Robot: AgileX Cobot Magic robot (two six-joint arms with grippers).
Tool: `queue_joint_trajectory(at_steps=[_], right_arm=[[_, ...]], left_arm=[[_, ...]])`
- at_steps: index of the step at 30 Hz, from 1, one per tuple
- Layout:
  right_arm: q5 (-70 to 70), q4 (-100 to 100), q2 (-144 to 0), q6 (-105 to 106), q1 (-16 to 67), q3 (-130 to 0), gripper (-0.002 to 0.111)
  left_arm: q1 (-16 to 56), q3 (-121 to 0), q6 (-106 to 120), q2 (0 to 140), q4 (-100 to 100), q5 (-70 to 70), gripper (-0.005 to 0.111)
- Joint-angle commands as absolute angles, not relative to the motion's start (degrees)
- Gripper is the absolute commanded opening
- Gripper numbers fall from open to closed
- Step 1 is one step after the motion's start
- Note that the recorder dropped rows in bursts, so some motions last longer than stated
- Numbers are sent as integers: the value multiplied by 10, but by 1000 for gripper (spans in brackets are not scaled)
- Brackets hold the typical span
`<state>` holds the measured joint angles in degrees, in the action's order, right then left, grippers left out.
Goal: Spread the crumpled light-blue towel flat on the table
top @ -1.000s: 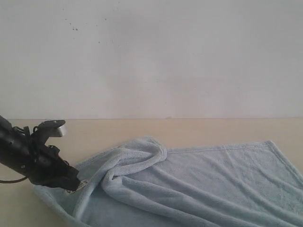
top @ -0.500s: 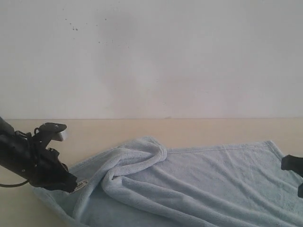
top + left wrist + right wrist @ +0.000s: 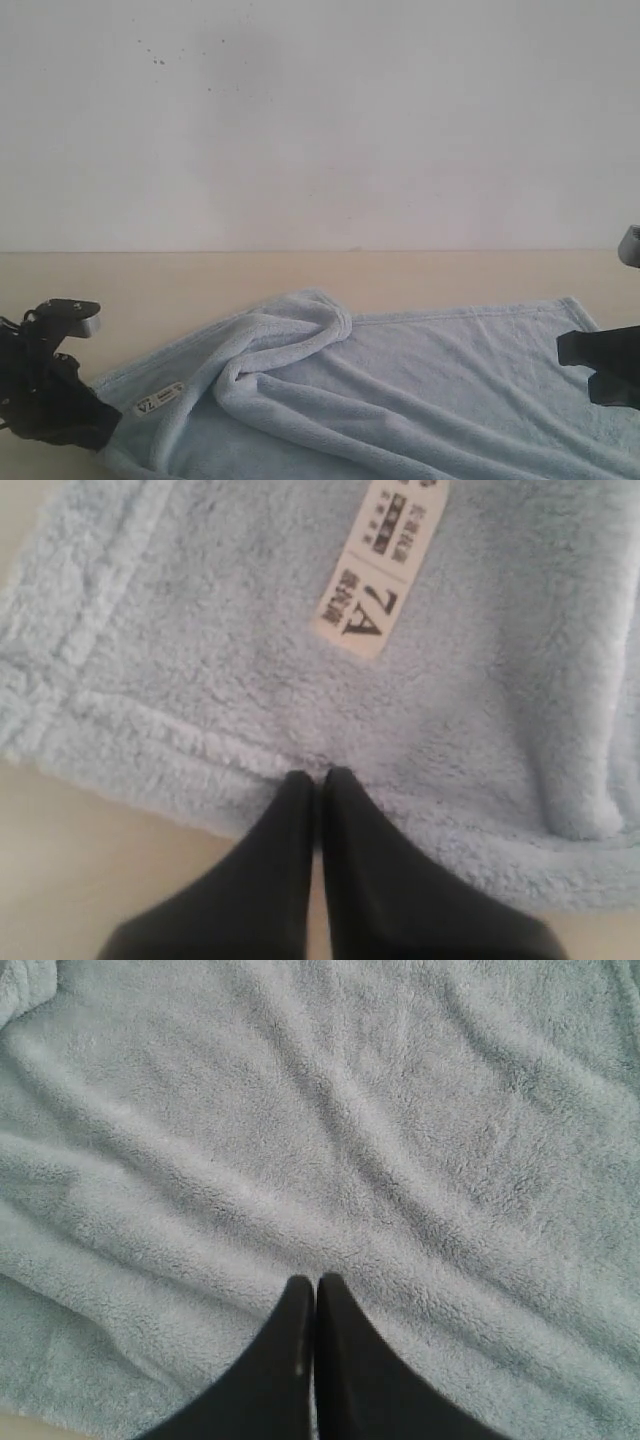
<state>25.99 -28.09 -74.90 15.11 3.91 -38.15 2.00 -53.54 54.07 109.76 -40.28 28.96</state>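
Observation:
The light-blue towel (image 3: 450,380) lies mostly open on the beige table (image 3: 200,275), with a thick rumpled fold (image 3: 290,340) left of its middle. Its white label (image 3: 160,398) faces up near the near-left corner. My left gripper (image 3: 100,430) is low at that corner. In the left wrist view its jaws (image 3: 318,776) are shut on the stitched hem of the towel (image 3: 200,660), just below the label (image 3: 375,575). My right gripper (image 3: 575,352) hangs over the towel's right part, shut, with only fluffy cloth (image 3: 350,1110) beyond its tips (image 3: 315,1282).
A white speckled wall (image 3: 320,120) rises behind the table's far edge. Bare table (image 3: 70,870) shows beside the left fingers, outside the hem. The towel's near edge runs out of the exterior view at the bottom.
My left gripper has moved left and down, and the label now lies in full view. My right gripper has come in from the right over the towel.

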Motion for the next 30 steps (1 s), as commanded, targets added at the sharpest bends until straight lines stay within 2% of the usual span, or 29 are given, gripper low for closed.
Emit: queue_joint_trajectory(at_steps=[1, 6, 15, 17, 19, 21, 24, 30], right_arm=[[259, -283, -744, 157, 40, -384, 0], [261, -283, -744, 156, 40, -384, 0], [262, -327, -744, 156, 40, -384, 0], [266, -341, -744, 156, 40, -384, 0], [271, -341, -744, 156, 40, -384, 0], [273, -341, -744, 157, 40, -384, 0], [273, -341, -744, 160, 40, -384, 0], [275, -341, -744, 160, 40, -384, 0]], left_arm=[[5, -513, 508, 1096, -382, 291, 4], [3, -506, 454, 1088, -346, 313, 4], [3, -506, 448, 982, -390, 231, 5], [0, -506, 454, 980, -385, 223, 13], [-1, -506, 444, 989, -391, 221, 29], [-2, -506, 405, 1002, -411, 210, 49], [-2, -506, 373, 1025, -416, 203, 69], [-2, -508, 372, 1062, -417, 177, 69]])
